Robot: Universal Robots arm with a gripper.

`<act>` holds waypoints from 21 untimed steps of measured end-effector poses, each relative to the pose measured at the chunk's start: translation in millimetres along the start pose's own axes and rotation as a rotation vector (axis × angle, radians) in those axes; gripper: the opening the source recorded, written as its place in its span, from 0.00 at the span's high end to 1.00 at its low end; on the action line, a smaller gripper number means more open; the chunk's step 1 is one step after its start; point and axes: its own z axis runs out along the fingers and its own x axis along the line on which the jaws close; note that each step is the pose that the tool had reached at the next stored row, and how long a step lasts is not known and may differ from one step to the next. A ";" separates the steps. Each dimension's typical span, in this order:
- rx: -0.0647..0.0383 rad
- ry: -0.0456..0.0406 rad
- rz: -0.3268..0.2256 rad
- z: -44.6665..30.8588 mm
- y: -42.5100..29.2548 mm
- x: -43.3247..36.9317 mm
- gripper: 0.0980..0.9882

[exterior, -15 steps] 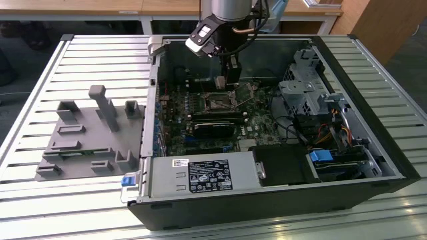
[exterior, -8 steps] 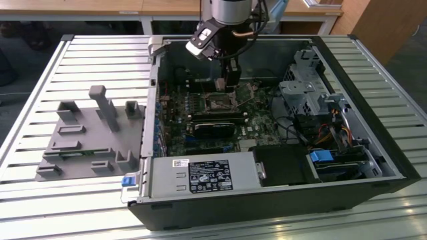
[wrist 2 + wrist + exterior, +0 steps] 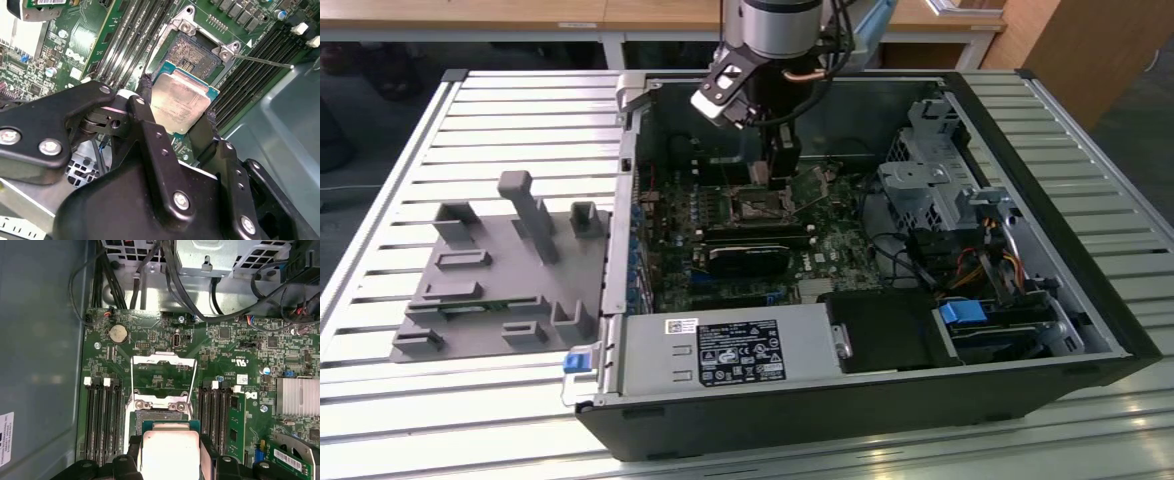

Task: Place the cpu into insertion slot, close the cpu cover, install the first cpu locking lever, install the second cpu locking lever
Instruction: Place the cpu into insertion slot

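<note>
Quick update from the remote desk. In the second wrist view the claw point(image 3: 178, 104) is clamped on the cpu point(image 3: 182, 97). Its black fingers point(image 3: 146, 105) pinch two opposite edges, and the chip's silver top faces the camera.

The chip hangs right at the edge of the insertion slot point(image 3: 196, 54) and overlaps one side of it, but it isn't seated. Most of the dark contact field is bare. A thin metal rod point(image 3: 260, 61) sticks out from the corner bracket of the slot.

In the first wrist view the cpu cover point(image 3: 163, 359) is flipped open on the side of the slot away from the chip, and green board shows through its cut-out. Long black memory slots point(image 3: 102, 415) run along both flanks of the socket.

Reading the exterior view as a clock face:
- The arm point(image 3: 774, 35) comes in from 12 o'clock.
- The claw sits just at 12 o'clock of the slot, near the middle of the open computer case point(image 3: 881, 415).
- The black fan card point(image 3: 747, 258) lies at 6 o'clock of the slot.
- The case lies on the slatted worktop point(image 3: 494, 120), with a grey fixture point(image 3: 494, 270) beside it at 9 o'clock.
</note>
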 end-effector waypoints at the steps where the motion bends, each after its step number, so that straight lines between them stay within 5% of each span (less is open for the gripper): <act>1: 0.000 -0.0001 0.000 0.3 -0.4 0.0 0.50; 21: 0.000 0.0000 0.000 21.4 -6.3 1.4 0.50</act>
